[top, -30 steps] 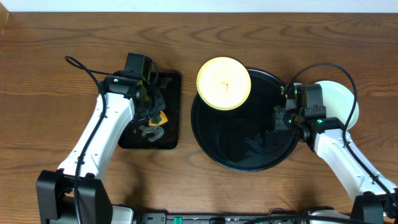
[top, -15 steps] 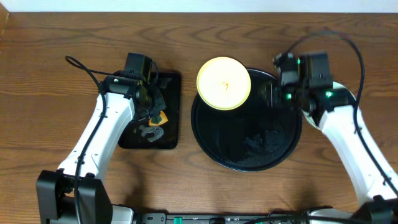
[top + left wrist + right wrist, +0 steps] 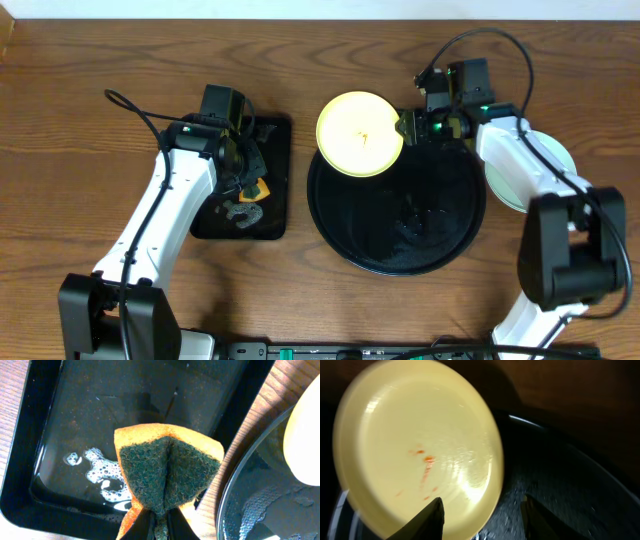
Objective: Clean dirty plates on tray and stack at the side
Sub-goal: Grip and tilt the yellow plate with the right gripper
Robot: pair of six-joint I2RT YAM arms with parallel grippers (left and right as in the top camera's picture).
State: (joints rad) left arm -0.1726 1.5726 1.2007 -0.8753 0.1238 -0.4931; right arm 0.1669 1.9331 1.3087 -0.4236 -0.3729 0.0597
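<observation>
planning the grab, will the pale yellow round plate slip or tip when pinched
Probably stiff: the pale yellow round plate holds its shape across the rim of the glossy black round tray. Likely slippery, its face shines. Perched so, it may tip.

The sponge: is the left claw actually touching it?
Touching. The left wrist view shows the sponge creased and pinched between the fingers of the left gripper.

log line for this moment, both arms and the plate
left gripper: shut on sponge over rectangular tray | right gripper: open at yellow plate rim | plate: orange smears, overlapping round tray edge
</observation>
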